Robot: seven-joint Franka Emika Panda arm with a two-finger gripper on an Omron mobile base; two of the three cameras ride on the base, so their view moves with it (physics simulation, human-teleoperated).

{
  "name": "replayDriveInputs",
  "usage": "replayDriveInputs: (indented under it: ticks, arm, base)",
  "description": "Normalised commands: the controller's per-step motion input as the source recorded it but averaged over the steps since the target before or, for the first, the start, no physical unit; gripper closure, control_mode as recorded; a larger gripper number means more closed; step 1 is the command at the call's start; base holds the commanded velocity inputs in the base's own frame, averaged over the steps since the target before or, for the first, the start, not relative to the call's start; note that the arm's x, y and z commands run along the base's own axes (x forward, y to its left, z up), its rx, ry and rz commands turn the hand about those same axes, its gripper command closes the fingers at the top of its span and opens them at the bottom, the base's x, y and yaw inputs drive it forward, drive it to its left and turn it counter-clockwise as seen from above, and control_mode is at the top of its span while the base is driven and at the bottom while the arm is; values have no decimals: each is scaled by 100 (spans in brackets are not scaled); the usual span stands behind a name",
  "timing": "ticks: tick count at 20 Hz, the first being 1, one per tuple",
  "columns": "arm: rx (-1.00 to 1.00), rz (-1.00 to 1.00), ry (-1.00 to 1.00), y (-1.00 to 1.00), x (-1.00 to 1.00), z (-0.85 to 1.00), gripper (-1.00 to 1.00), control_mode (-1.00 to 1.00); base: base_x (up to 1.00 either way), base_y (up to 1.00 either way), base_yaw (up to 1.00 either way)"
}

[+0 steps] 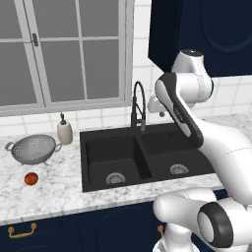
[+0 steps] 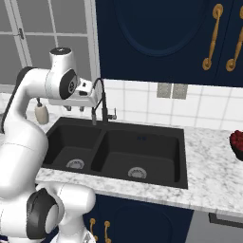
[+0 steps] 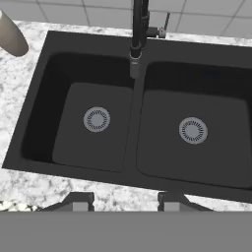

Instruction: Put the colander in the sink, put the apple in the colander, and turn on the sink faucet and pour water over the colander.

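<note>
Hovering above the sink (image 3: 29, 123), the hand (image 3: 125, 199) has its fingers apart, holding nothing.

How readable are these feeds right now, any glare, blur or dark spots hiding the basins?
Left base view: flat, even light, no glare; the sink walls go near-black, but the colander and apple read clearly. Right base view: slightly soft, drains still visible. Hand view: both drains sharp, the sink faucet spout foreshortened, soap bottle cropped at the corner.
</note>
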Motion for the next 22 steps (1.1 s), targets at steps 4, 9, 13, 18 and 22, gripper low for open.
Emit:
replayDriveInputs:
  ticks: [4, 9, 13, 18, 22]
  arm:
    - [0, 0, 0, 0, -5, 0, -100, -100]
    - [-2, 10, -6, 12, -29, -1, -100, -100]
    - [0, 5, -2, 47, -42, -8, -100, -100]
    - [9, 0, 0, 57, -31, -16, -100, -100]
    - [18, -12, -4, 63, -21, -22, -100, -100]
  base:
    - [0, 0, 0]
    - [0, 0, 0]
    - [0, 0, 0]
    - [0, 0, 0]
    - [0, 0, 0]
